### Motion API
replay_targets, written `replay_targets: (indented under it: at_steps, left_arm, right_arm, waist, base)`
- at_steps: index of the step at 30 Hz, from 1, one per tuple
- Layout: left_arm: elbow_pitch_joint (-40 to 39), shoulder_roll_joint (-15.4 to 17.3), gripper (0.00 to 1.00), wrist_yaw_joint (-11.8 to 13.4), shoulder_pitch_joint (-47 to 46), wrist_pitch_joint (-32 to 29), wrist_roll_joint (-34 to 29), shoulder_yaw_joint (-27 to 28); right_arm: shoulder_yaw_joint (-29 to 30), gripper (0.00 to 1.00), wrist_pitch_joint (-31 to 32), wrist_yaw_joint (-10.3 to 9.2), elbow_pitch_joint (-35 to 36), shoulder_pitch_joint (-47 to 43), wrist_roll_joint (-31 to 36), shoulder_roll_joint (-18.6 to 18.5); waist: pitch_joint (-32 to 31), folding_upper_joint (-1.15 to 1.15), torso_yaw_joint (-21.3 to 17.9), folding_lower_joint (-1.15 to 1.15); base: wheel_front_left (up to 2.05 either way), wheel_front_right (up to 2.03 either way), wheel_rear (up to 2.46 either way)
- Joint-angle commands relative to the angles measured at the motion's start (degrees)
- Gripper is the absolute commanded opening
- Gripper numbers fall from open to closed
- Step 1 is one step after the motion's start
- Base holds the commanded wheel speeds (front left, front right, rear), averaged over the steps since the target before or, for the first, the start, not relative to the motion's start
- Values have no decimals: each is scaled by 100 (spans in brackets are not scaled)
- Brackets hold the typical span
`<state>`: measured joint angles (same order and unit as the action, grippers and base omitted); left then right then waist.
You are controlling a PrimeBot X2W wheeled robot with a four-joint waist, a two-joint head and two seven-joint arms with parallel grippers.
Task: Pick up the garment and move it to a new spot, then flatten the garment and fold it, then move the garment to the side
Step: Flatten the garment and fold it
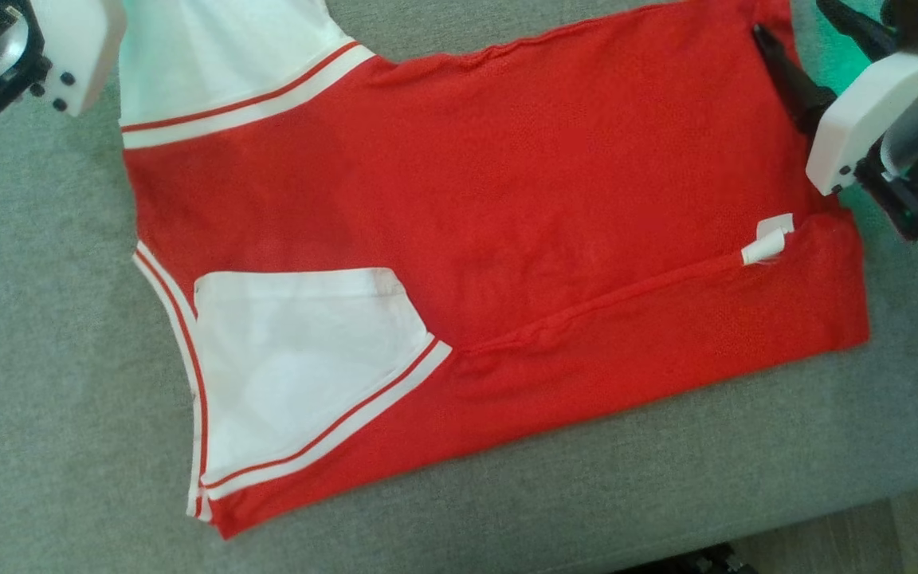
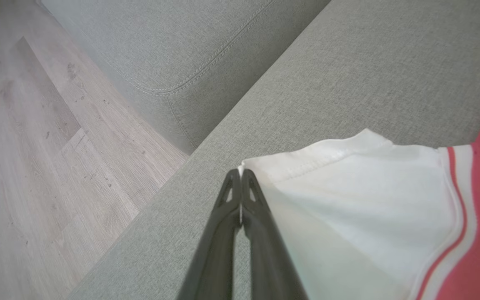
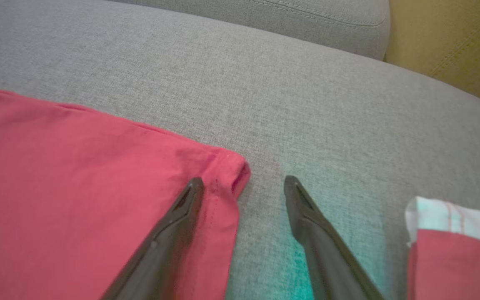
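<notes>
1. While the garment (image 1: 507,199) lies spread across the grey sofa cushion (image 1: 45,359), its near long edge is turned in over the body. One folded-in sleeve (image 1: 300,359) rests on the red and a small white label (image 1: 770,239) shows at the turned seam. We judge the folding step to be in hand, with one side done.
2. Our left gripper (image 2: 240,177) is clamped tight, tips together at the corner of the far white sleeve (image 2: 348,200). A sliver of white between the fingers suggests the cloth is pinched there.
3. Our right gripper (image 3: 243,182) stands wide apart and holds nothing. One finger lies over the red hem corner (image 3: 227,166), the other over bare cushion just beside it.
4. The next move, as we judge it, calls for the right jaws to close on that hem corner and catch the whole thickness.
5. After that, both arms would need to lift together and carry the far edge over the body, keeping the cloth taut between them so that the fold lands straight.
</notes>
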<state>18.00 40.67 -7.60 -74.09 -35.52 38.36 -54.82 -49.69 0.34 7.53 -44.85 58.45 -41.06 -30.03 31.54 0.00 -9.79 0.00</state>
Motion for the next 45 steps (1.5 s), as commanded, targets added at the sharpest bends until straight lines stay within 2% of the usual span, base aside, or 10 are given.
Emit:
replay_targets:
  at_steps: [1, 5, 7, 8, 14, 16, 17, 25, 35, 45]
  left_arm:
    - [-104, 216, 0, 12, -383, 68, 59, 227]
    - [-76, 237, 0, 11, -426, 112, 98, 151]
    - [-62, 245, 0, 11, -451, 133, 119, 103]
    - [-54, 247, 0, 11, -462, 145, 130, 82]
    - [8, 254, 0, 11, -516, 205, 202, -30]
    - [25, 257, 0, 11, -536, 236, 215, -62]
    - [32, 259, 0, 11, -546, 264, 215, -76]
    - [99, 273, 0, 11, -606, 464, 236, -170]
    - [319, 208, 0, 67, -828, 1480, -132, -95]
    - [333, 212, 0, 130, -582, 2344, -45, 57]
  right_arm:
    - [-150, 87, -45, -4, -5, 41, -101, -176]
    - [-415, 75, -113, -4, -136, 192, -138, -220]
    - [-559, 64, -146, -4, -217, 272, -203, -234]
    - [-629, 52, -163, -4, -254, 315, -230, -242]
    - [-1015, 27, -295, -4, -448, 555, -340, -268]
    - [-1114, 4, -352, -4, -495, 620, -400, -261]
    - [-1160, 0, -379, -4, -515, 648, -432, -255]
    - [-1531, 0, -462, -4, -549, 802, -799, -248]
    - [-1564, 0, -1164, -4, -562, 1107, -1312, -232]
    - [-1385, 0, -1464, -4, -313, 925, -1805, -545]
  waist:
    - [11, 0, 17, 0]
    - [39, 0, 37, 0]
    - [56, 0, 49, 0]
    - [64, 0, 53, 0]
    - [90, 0, 73, 0]
    - [91, 0, 76, 0]
    - [90, 0, 77, 0]
    - [84, 0, 74, 0]
    - [-120, 0, 55, 0]
    - [-409, 0, 222, 0]
  base:
    - [0, 0, 0]
    - [0, 0, 0]
    - [0, 0, 0]
    - [0, 0, 0]
    - [0, 0, 0]
    - [0, 0, 0]
    - [0, 0, 0]
    - [0, 0, 0]
    - [0, 0, 0]
    - [0, 0, 0]
